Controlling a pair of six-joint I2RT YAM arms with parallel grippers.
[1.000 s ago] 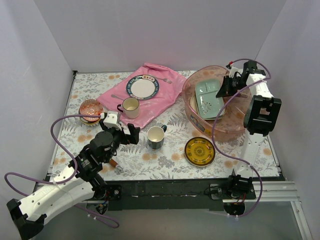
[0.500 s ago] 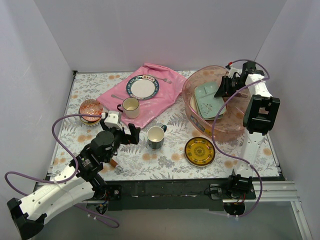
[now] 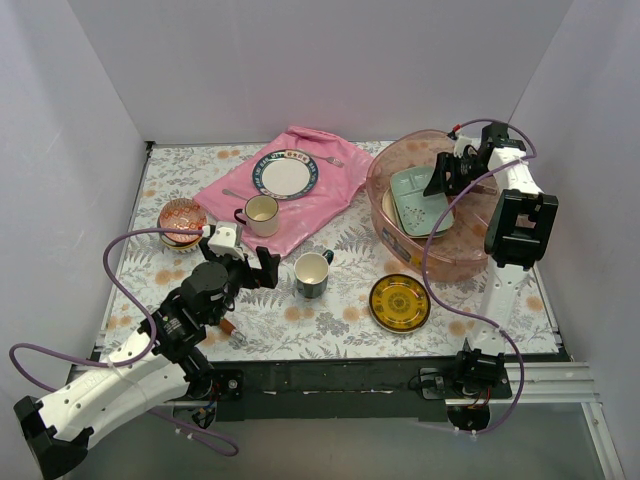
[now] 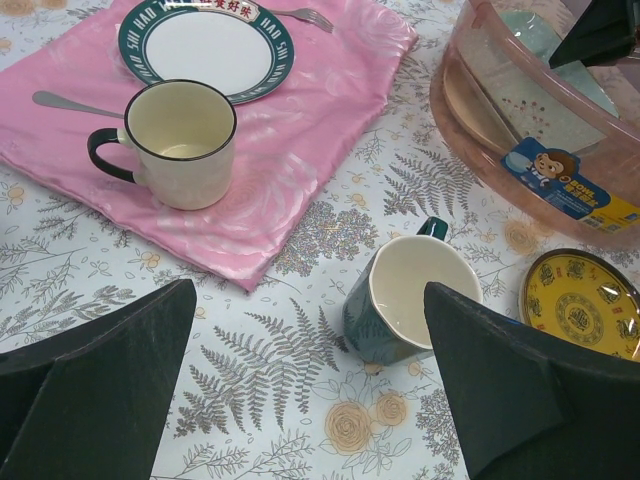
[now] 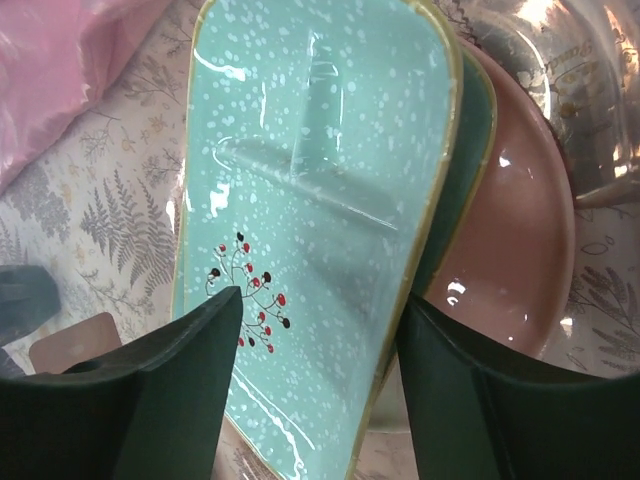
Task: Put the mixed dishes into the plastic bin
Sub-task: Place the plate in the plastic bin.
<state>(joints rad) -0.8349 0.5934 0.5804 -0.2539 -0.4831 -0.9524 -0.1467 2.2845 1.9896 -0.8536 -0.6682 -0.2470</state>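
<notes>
Shows a glossy pink cloth (image 3: 308,200), creased, laid slantwise with one corner toward the near side. Carries a metal fork (image 4: 303,14) close to its far right corner, tines aimed away from the cloth's middle. Carries a metal spoon (image 4: 62,101) near its left edge, bowl end outermost. Sits on a table cover (image 3: 300,325) printed with grey ferns and pale orange roses, spreading past the pink cloth on all sides but the far one. Shows too, well to the near side of the pink cloth's left corner, a small brown-handled item (image 3: 231,327), too small to tell apart. Stands boxed by plain white walls (image 3: 320,70) beyond the pink cloth's far, left and right sides.
</notes>
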